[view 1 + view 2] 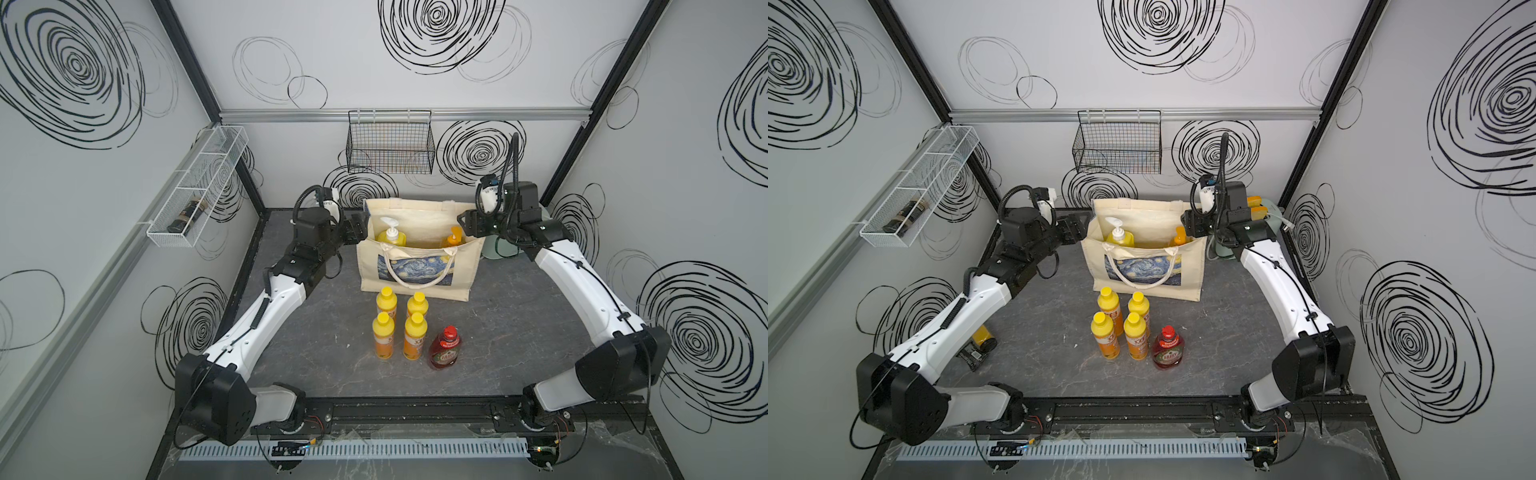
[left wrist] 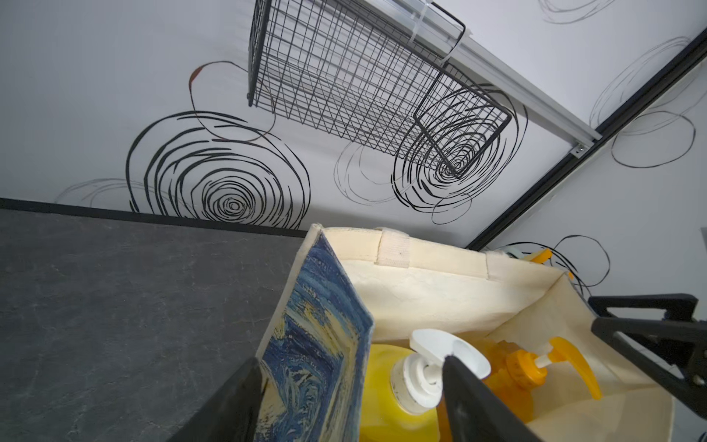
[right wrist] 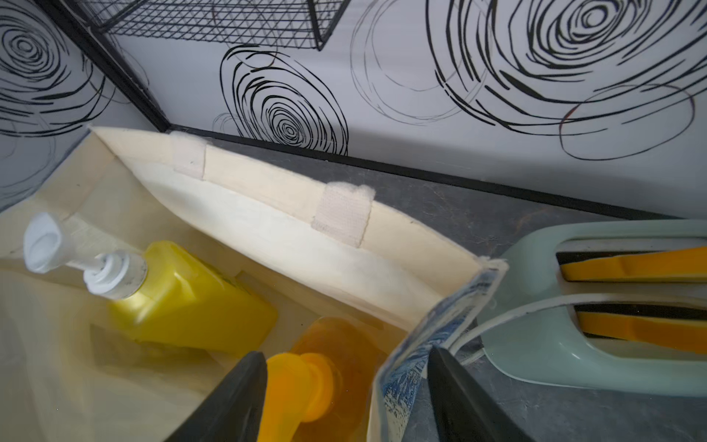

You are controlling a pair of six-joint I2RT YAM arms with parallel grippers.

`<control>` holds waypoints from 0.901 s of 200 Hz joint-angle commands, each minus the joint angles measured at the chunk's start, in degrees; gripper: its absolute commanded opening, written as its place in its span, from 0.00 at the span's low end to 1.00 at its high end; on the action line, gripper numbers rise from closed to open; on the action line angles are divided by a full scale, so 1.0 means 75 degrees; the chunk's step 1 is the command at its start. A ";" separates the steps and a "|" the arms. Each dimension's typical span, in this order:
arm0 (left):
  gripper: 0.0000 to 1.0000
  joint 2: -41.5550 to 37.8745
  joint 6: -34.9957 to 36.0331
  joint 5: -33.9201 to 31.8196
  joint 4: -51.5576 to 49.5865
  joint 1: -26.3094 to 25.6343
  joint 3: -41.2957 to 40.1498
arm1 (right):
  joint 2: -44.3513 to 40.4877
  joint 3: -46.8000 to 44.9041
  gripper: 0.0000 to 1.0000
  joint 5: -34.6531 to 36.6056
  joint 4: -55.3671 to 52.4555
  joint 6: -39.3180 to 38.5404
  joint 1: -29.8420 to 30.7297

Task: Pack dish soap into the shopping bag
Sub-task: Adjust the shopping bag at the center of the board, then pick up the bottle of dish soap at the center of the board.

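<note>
Left gripper (image 2: 351, 361): jaws wide, astride a wall of the cream canvas Starry-Night tote (image 2: 440, 291).
Right gripper (image 3: 346, 352): jaws wide, astride opposite wall, contact unclear.

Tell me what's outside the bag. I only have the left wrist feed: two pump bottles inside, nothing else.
Observer: Five bottles stand upright on the table in front of the shopping bag: four small yellow bottles in a block, with the red Fairy bottle beside them.
Operator: Right arm?
Observer: The right gripper is at the bag's end wall opposite yours. Its jaws are open astride the rim, one inside by the orange pump bottle and one outside.
Operator: Anything past that wall?
Observer: A pale green toaster stands just beyond it. I can't tell whether it touches the bag.
</note>
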 commanded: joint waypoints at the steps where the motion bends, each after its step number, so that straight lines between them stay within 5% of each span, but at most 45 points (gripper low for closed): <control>1: 0.92 0.0166 -0.0043 0.0086 0.0404 -0.0034 -0.0070 | -0.0628 -0.0128 0.82 0.0567 -0.0266 0.0065 0.0333; 42: 0.95 0.0201 -0.0085 0.0040 0.0431 -0.0270 -0.0420 | -0.0970 -0.0724 0.89 0.1386 -0.0723 0.0250 0.0790; 125: 0.95 -0.0602 -0.0112 -0.0197 0.0809 -0.0776 -0.1856 | -0.1571 -0.1607 0.86 0.1736 -0.1212 0.0417 0.1200; 180: 0.96 -0.0906 0.0056 -0.0079 0.1322 -0.0871 -0.2369 | -0.2295 -0.1093 0.77 0.2019 -0.1494 0.0478 0.2852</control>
